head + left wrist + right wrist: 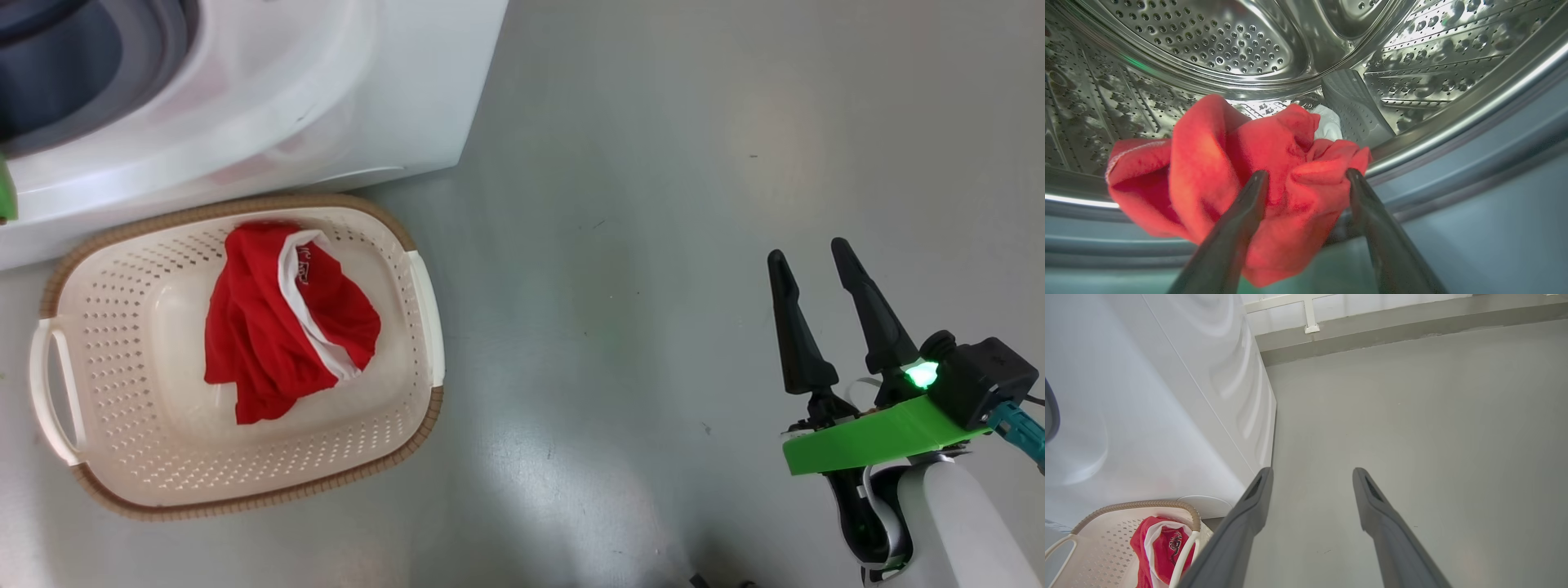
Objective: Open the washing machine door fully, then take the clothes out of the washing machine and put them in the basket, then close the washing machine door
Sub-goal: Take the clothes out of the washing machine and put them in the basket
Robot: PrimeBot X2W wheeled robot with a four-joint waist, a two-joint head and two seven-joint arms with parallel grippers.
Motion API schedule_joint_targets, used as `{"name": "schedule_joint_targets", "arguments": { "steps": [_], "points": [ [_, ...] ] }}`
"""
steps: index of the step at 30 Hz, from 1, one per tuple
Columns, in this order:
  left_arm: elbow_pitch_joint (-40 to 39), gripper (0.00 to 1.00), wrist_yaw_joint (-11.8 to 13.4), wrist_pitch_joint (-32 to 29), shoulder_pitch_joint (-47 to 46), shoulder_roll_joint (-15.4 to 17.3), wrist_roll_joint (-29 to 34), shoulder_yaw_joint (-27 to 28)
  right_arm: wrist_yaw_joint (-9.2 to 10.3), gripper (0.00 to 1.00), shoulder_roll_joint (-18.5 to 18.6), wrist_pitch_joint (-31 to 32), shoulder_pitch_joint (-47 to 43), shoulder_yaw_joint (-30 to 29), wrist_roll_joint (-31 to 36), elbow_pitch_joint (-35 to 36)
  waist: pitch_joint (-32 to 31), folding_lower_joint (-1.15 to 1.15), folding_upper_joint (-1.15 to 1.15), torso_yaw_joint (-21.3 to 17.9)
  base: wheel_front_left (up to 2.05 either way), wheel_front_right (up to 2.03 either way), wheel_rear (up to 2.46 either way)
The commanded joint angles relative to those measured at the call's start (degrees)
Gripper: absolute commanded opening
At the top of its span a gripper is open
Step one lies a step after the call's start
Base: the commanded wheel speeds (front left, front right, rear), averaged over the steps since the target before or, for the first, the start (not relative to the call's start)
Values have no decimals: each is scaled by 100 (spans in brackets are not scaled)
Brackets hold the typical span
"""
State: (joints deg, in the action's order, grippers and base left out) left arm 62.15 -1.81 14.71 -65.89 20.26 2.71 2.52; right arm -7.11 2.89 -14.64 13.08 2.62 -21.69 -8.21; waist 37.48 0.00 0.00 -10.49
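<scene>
Red clothes (1298, 204) are bunching at the lip of the drum (1208, 49), and we are holding our left gripper (1306, 175) spread wide around the heap, fingers at its 9 and 3 o'clock, not yet pinching. Closing too shallow, we judge, may be catching only a fold, leaving the rest snagging on the rubber ring (1494, 143) or dropping short of the basket (245, 498), where one red piece (277, 335) is lying. Our right gripper (808, 249) is hanging spread and empty at 4 o'clock in the head view.

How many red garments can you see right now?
2 red garments. One lies in the basket beside the washing machine; the other is in the drum, between the fingers of the left gripper. White fabric behind it may be another piece.
</scene>
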Motion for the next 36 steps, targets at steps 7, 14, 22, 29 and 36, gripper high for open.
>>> {"name": "schedule_joint_targets", "arguments": {
  "steps": [7, 14, 22, 29, 36],
  "points": [
    [46, 0, 152, 29, -108, 379, 48, -71, -37, 100, -1, -36, -12, 161, -57, 182, -32, 0, 0, 23, 0, 0, 0],
    [-130, 0, 119, 29, -71, 327, -174, -4, -37, 100, -1, -36, -11, 149, -69, 166, -90, 0, 0, 51, 0, 0, 0],
    [-1180, 0, -13, 29, 521, -6, -812, 509, -37, 100, -1, -36, -65, 96, -68, 122, -402, 0, 0, 184, 0, 0, 0],
    [-2550, 0, -374, 29, 1386, -603, -1181, 1062, -37, 100, -1, -36, -194, 11, -21, 52, -791, 0, 0, 394, 0, 0, 0],
    [-3569, 0, -512, 29, 2182, -1006, -1025, 1357, -37, 100, -2, -36, -360, -42, -6, 22, -1114, 0, 0, 512, 0, 0, 0]
  ]
}}
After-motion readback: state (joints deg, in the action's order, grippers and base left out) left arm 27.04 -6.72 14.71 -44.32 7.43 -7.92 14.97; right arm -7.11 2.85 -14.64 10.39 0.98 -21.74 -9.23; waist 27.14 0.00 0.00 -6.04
